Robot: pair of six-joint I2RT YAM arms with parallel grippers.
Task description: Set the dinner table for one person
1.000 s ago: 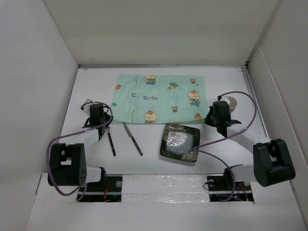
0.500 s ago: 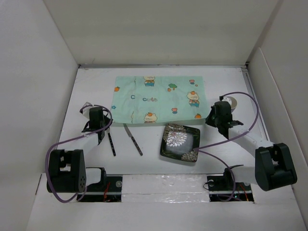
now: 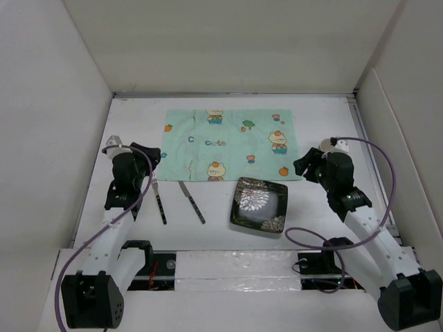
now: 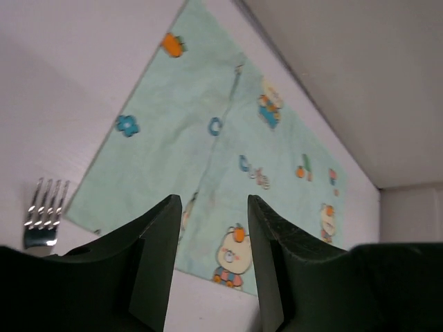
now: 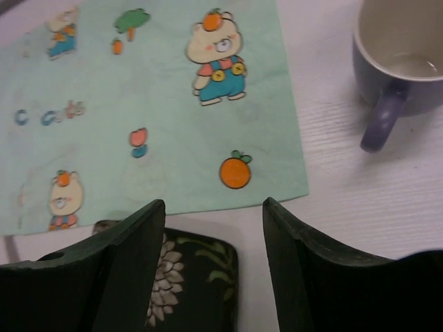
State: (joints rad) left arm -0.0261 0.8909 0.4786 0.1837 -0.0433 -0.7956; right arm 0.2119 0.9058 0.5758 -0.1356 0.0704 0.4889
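A plain white, flat dinner table [image 3: 325, 117], walled in white on three sides, is being shown spread beneath the left gripper [image 4: 214, 206] and right gripper [image 5: 213, 206], whose jaws are being held parted, empty.

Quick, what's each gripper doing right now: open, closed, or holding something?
Left gripper: open, holding nothing.
Right gripper: open, holding nothing.
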